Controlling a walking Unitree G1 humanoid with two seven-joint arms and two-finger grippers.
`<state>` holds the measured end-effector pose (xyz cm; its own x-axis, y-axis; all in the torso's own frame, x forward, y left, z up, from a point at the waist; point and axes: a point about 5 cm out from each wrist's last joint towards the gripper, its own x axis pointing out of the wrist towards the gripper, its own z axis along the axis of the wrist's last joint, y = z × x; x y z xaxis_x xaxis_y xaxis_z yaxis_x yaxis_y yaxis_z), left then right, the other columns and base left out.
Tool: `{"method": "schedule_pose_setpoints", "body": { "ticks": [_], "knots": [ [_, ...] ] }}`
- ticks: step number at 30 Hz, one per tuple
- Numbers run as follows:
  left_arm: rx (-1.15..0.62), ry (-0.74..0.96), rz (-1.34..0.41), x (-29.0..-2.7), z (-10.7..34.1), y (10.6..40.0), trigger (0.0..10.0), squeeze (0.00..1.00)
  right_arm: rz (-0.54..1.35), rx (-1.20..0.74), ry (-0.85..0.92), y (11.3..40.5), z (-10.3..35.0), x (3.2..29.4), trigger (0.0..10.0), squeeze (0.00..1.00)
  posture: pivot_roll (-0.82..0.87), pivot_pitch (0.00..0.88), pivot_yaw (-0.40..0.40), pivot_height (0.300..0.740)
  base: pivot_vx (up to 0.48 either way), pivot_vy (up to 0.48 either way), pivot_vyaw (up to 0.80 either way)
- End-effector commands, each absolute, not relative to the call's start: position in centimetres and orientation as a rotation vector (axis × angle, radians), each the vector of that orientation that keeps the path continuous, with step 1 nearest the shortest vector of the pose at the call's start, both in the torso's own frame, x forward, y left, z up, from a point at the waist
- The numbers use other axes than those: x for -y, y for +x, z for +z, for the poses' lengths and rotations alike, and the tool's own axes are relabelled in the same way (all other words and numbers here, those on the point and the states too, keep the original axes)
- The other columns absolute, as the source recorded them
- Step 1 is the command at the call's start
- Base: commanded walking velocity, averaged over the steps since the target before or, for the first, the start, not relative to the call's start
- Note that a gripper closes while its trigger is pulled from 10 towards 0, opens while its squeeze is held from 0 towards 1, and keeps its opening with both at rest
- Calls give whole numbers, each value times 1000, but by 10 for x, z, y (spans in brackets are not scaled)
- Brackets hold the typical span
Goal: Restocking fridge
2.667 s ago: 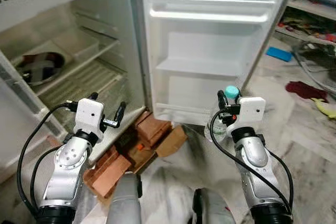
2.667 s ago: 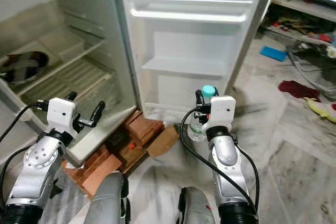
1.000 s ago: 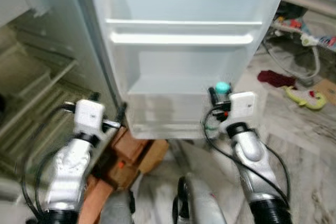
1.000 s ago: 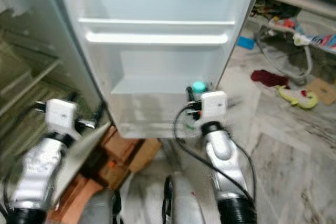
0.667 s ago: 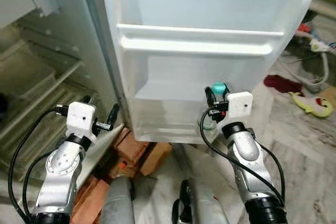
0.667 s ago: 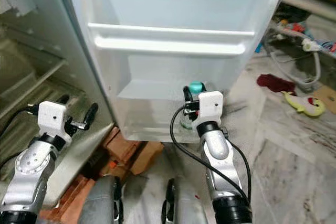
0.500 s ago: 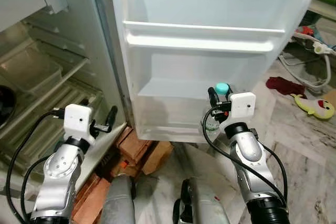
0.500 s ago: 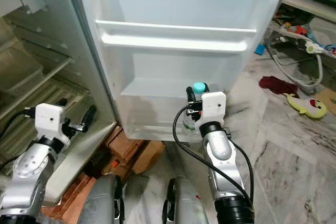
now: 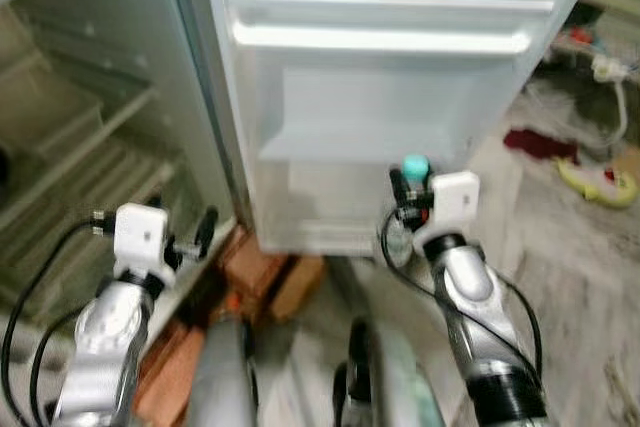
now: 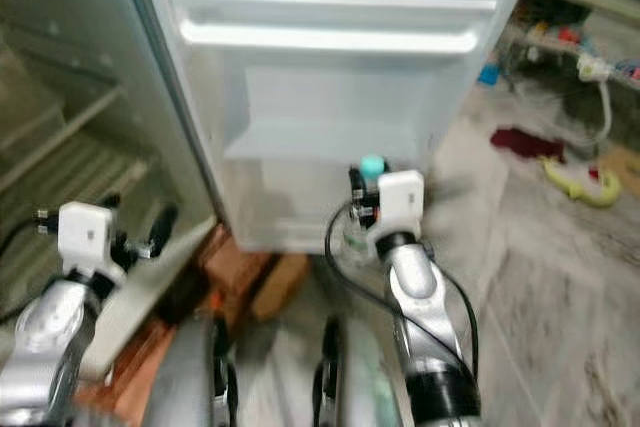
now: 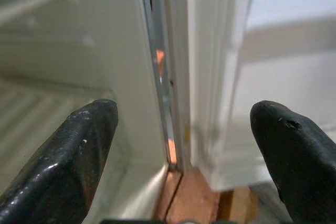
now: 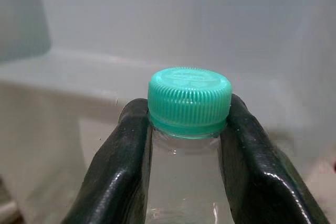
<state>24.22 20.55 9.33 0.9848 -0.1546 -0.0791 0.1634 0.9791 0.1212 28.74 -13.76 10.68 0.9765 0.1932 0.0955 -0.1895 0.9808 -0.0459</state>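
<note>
The white fridge door [image 9: 390, 67] stands open in front of me, with empty shelves across it. My right gripper [image 9: 405, 197] is shut on a clear water bottle [image 12: 186, 182] with a teal cap [image 12: 189, 100], held by its neck just in front of the lowest door shelf [image 9: 350, 147]. The teal cap [image 9: 416, 164] sticks up above the fingers [image 12: 126, 161]. My left gripper [image 9: 190, 237] is open and holds nothing; it sits low by the bottom corner of the fridge body [image 11: 131, 77], near the door hinge gap.
The open fridge compartment [image 9: 70, 147] with wire shelves lies to the left. Reddish bricks [image 9: 250, 257] prop the fridge at floor level. A dark red cloth [image 9: 535, 142] and a yellow object [image 9: 590, 182] lie on the marble floor to the right.
The view has blurred and shifted slightly downward as the camera moved. The right gripper keeps the bottle before the lower door shelf; the left gripper stays open.
</note>
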Motion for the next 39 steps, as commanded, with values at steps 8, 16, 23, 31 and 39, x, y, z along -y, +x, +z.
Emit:
{"method": "schedule_pose_setpoints", "body": {
  "ticks": [8,16,23,31,39],
  "knots": [
    [-55,149,-130,-209,101,241,10000,0,231,146,-78,302,116,135,10000,0,70,156,-57,574,0,0,0],
    [-41,162,-133,-208,105,240,10000,0,251,201,-170,327,128,134,10000,0,78,177,-50,574,0,0,0],
    [-38,175,-123,-215,109,232,10000,0,297,266,-308,347,141,129,10000,0,109,218,-42,574,0,0,0],
    [-55,198,-119,-221,114,221,10000,0,375,352,-404,361,158,125,10000,0,151,265,-26,574,0,0,0],
    [-82,225,-105,-232,119,204,10000,0,463,442,-420,369,182,119,10000,0,194,321,-7,574,0,0,0]
  ]
}}
